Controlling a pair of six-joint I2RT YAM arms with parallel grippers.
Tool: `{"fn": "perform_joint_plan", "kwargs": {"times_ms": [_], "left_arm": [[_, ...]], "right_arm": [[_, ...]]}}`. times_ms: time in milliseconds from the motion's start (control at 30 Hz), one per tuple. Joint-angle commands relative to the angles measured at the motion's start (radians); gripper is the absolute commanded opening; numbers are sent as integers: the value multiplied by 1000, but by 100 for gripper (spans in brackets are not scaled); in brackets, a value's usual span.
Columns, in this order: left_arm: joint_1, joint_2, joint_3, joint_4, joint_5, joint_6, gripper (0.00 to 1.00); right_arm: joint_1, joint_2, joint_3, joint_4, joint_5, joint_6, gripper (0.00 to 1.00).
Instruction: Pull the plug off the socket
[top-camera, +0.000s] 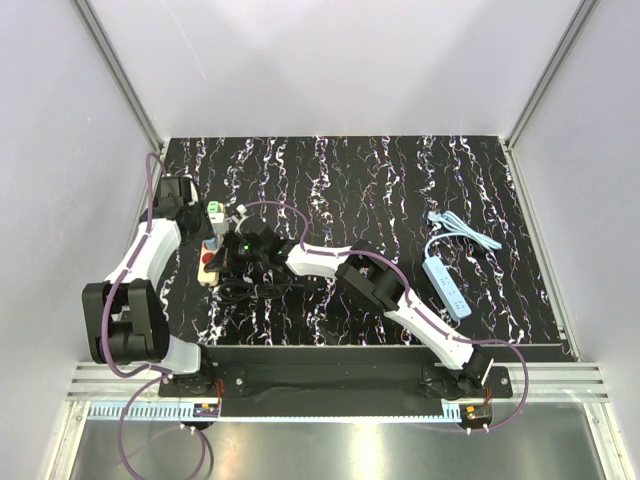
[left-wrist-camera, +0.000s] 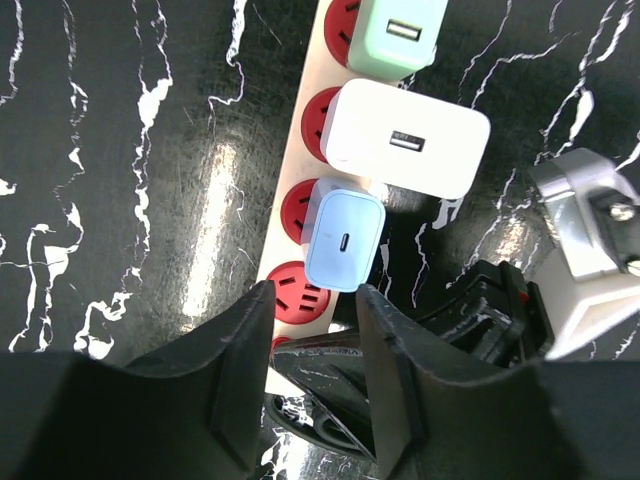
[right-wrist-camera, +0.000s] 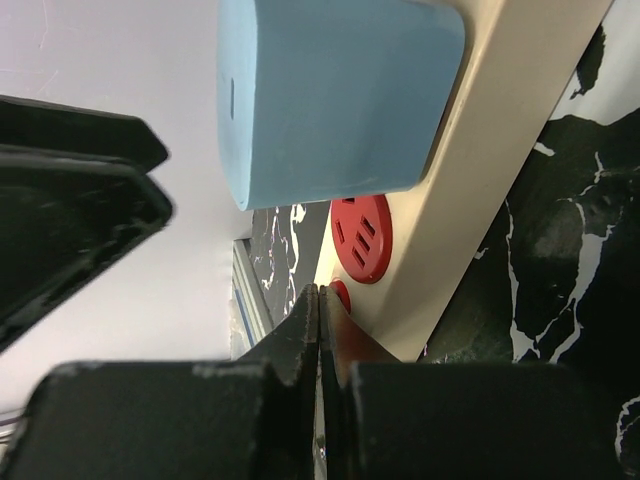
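The socket, a beige power strip (left-wrist-camera: 300, 150) with red round spots, lies at the table's left (top-camera: 207, 262). Three adapters sit in it: a mint green one (left-wrist-camera: 395, 35), a wide white one (left-wrist-camera: 405, 135), and the plug, a small pale blue-white cube (left-wrist-camera: 345, 235), which looms large in the right wrist view (right-wrist-camera: 330, 100). My left gripper (left-wrist-camera: 315, 295) is open, its fingertips (left-wrist-camera: 262, 300) just short of the plug's near edge, not around it. My right gripper (right-wrist-camera: 320, 290) is shut and empty, its tips pressed on the strip's end (right-wrist-camera: 470, 200) beside a red spot (right-wrist-camera: 361, 238).
A light blue power strip (top-camera: 447, 287) with a blue cord lies at the right of the black marbled table (top-camera: 350, 180). The socket's black cord (top-camera: 240, 290) is bunched under the right wrist. Grey walls stand close on both sides.
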Motion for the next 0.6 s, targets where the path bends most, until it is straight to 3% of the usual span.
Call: {"fn": "perform_joint_plan", "kwargs": {"times_ms": [0,167,300,567], "left_arm": [[1,21,28,38,11,21,42],[-1,48,94,-30,21,24,46],[-12,70,118,-35,5,41,55],[-24,133,138,-32,19,65,48]], "right_arm": [[9,18,-25,-130,27,-22,0],[9,21,-34,-119,10,-32,0],[11,18,-45,-107,8,-32,0],[8,18,-31,-110,-7,-23,0]]}}
